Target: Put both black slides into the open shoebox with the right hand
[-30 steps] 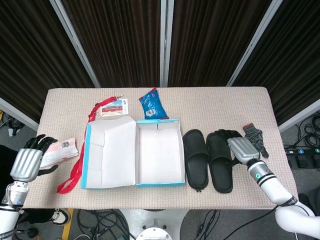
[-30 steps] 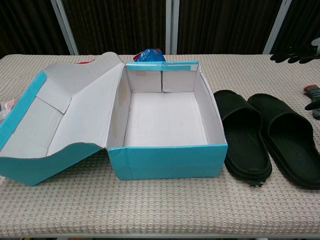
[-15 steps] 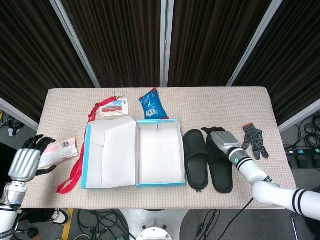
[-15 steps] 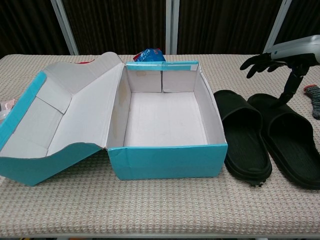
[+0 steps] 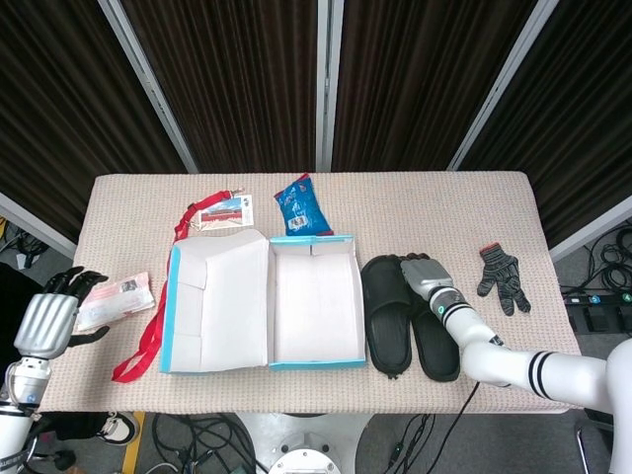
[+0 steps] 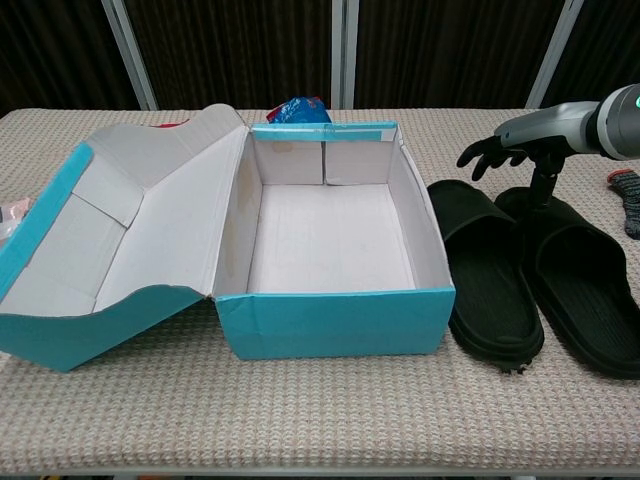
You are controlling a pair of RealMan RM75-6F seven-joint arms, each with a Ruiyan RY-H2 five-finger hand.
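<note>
Two black slides lie side by side right of the open shoebox (image 5: 316, 363): the left slide (image 5: 385, 321) beside the box wall, the right slide (image 5: 436, 341) further out. In the chest view the left slide (image 6: 488, 275) and right slide (image 6: 585, 290) lie flat, toes away from me, beside the box (image 6: 330, 310). My right hand (image 5: 420, 274) hovers over the slides' far ends. Its fingers are spread, holding nothing. In the chest view my right hand (image 6: 520, 138) has its thumb pointing down at the right slide's far end. My left hand (image 5: 49, 318) is empty off the table's left edge.
The box lid (image 5: 217, 301) lies folded open to the left. A blue snack bag (image 5: 299, 207) and a card on a red lanyard (image 5: 222, 211) lie behind the box. A grey glove (image 5: 501, 276) lies right of the slides, a pink packet (image 5: 120, 298) at the left edge.
My right hand has moved left from the table's right side to above the far ends of the slides. The left hand has hardly moved.
</note>
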